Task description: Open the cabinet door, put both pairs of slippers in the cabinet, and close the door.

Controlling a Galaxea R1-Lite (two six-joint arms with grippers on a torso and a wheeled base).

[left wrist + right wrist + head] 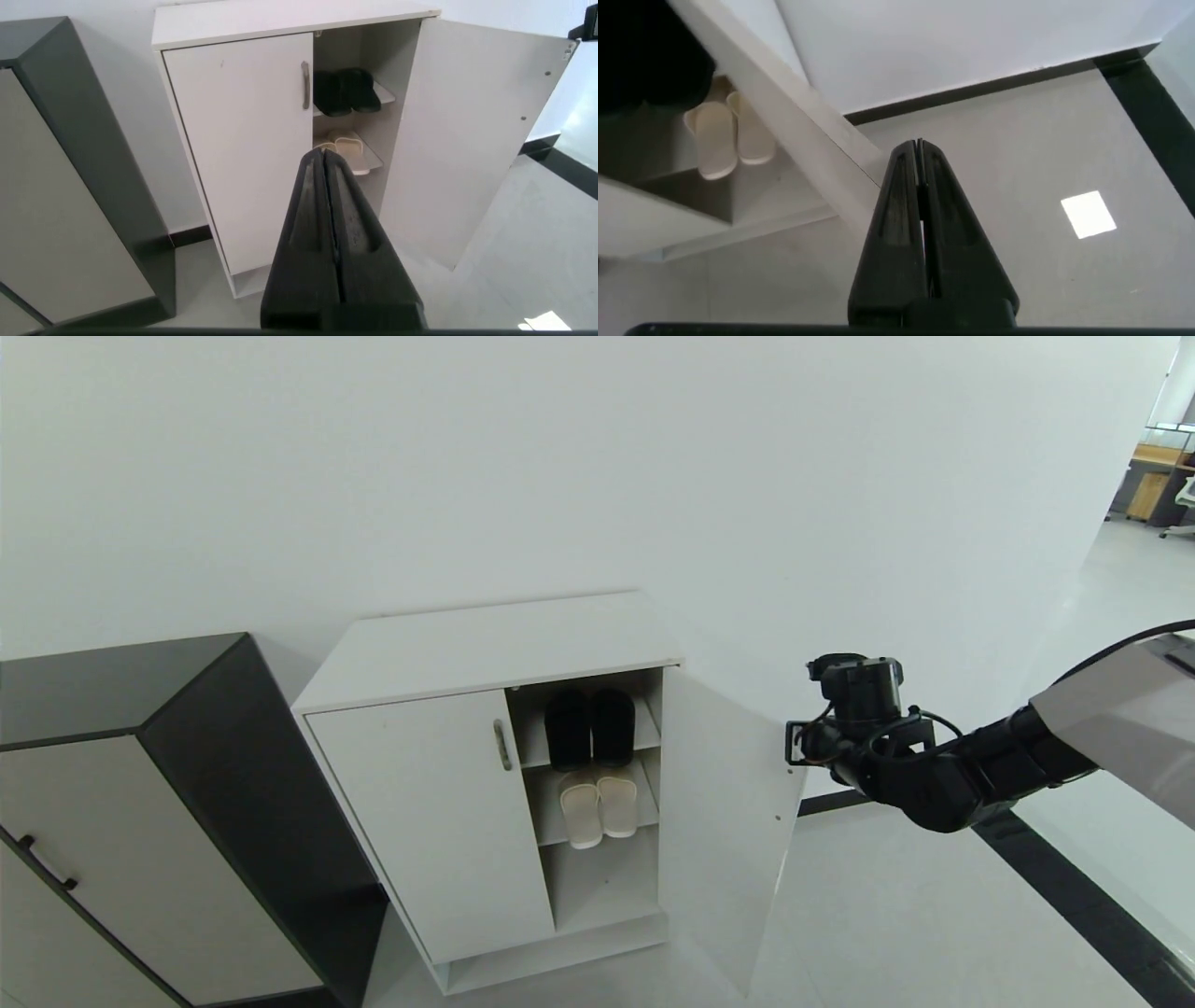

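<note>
1. Black slippers (590, 728) on upper shelf (647, 726), white slippers (597, 807) beneath, mid-frame; cabinet door (724, 821) open.
2. Right hand (920, 147) pressed together, just beside door's free edge; left hand (322, 155) together too.
3. Push outer face near that edge, steadily, till flush.

Cream rubber slippers (360, 154), just beyond pressed-together left fingers (308, 205): heels hidden behind fingertips. Black slippers (645, 47), beyond right fingers (901, 205): lost in shadow, cut by picture edge. Dark grey cabinet (56, 140), off beside left fingers: cut by edge.

White wall (560, 457), pale floor (896, 915), black-sided unit (233, 775) left.
</note>
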